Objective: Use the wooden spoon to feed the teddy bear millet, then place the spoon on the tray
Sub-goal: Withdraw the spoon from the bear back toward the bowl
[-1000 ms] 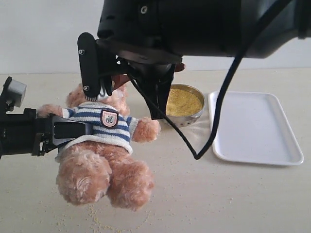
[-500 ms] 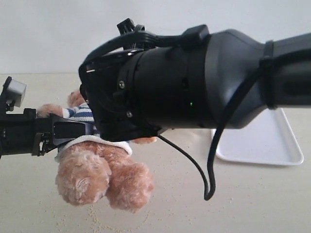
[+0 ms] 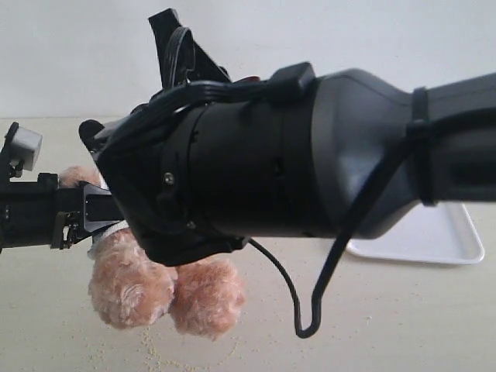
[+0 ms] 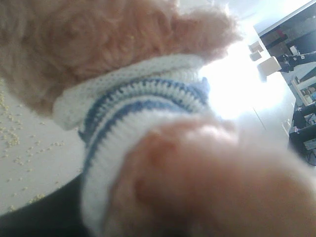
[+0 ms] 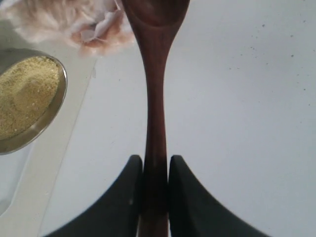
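My right arm [image 3: 271, 155] fills the middle of the exterior view and hides the teddy bear's head and torso. Only the teddy bear's [image 3: 155, 287] fluffy legs show below it. My left gripper [image 3: 105, 211] reaches in from the left and is shut on the bear's side. The left wrist view is filled by the teddy bear [image 4: 138, 103], its fur and striped sweater. My right gripper [image 5: 155, 160] is shut on the handle of the wooden spoon [image 5: 155, 108], whose bowl points toward the bear's fur [image 5: 74, 19]. The millet [image 5: 22, 94] sits in its metal bowl beside the spoon. The tray [image 3: 457, 240] peeks out at the right.
Spilled millet grains [image 3: 155, 353] lie scattered on the beige table in front of the bear, and the same grains [image 4: 15, 138] show in the left wrist view. A black cable [image 3: 306, 310] loops down from the right arm over the table.
My right arm has swung across the exterior view and turned, covering the bear's upper body and the millet bowl. The left gripper and the bear have stayed put.
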You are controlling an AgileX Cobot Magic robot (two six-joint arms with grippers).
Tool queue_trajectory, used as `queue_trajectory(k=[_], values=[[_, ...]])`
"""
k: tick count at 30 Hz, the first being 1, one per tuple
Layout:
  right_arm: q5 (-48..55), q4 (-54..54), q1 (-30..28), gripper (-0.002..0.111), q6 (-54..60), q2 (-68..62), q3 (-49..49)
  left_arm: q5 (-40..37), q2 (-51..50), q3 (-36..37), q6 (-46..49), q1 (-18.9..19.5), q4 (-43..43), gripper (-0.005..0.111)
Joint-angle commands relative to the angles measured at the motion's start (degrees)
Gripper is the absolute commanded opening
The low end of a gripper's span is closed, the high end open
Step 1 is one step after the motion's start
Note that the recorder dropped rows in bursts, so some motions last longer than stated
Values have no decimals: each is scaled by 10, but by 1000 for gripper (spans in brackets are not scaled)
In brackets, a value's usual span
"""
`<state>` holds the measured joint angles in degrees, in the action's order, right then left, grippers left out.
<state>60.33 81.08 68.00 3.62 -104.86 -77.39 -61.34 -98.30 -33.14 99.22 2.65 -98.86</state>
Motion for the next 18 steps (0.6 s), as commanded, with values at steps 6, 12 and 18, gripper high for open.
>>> queue_trajectory(k=[6,12,18], values=[[50,-17,-1,0,-13,4,1,-19,2,-2,-2,1,-11,5],[56,-16,-35,0,-147,48,1,-21,2,-2,-2,1,-11,5],[-16,-230,-153,0,-145,143,1,-28,2,-2,5,1,-11,5]])
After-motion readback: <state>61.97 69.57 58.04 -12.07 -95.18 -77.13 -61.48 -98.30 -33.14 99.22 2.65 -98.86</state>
